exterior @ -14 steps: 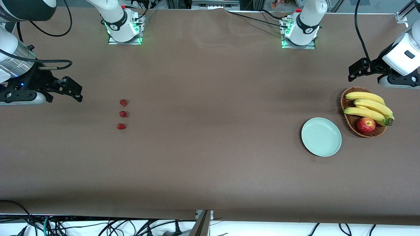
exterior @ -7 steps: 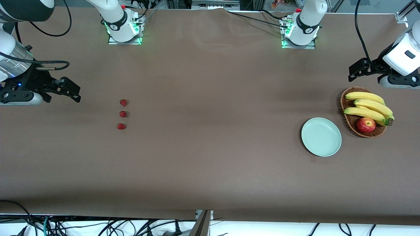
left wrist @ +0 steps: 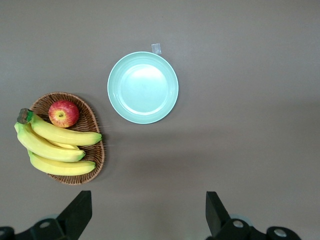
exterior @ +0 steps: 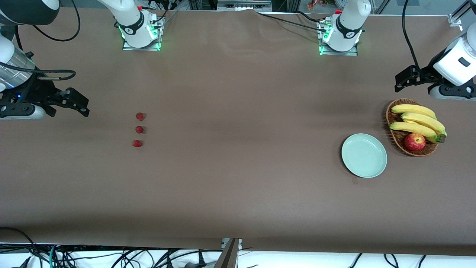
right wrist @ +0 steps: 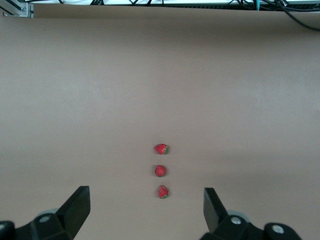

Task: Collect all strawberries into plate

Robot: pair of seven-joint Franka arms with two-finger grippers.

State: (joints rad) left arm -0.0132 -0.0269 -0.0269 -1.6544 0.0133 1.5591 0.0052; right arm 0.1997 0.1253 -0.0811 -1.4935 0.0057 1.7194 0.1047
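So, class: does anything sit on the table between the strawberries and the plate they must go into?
Nothing visible does. The strawberries lie in a short row toward the right arm's end; the plate lies toward the left arm's end, with bare table between them. The basket sits beside the plate, off that path.

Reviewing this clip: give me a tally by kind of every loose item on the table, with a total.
strawberries: 3, in a row toward the right arm's end
plate: 1, nothing on it
basket: 1, beside the plate
bananas: 4 visible, in the basket
apple: 1, in the basket
Total: 10
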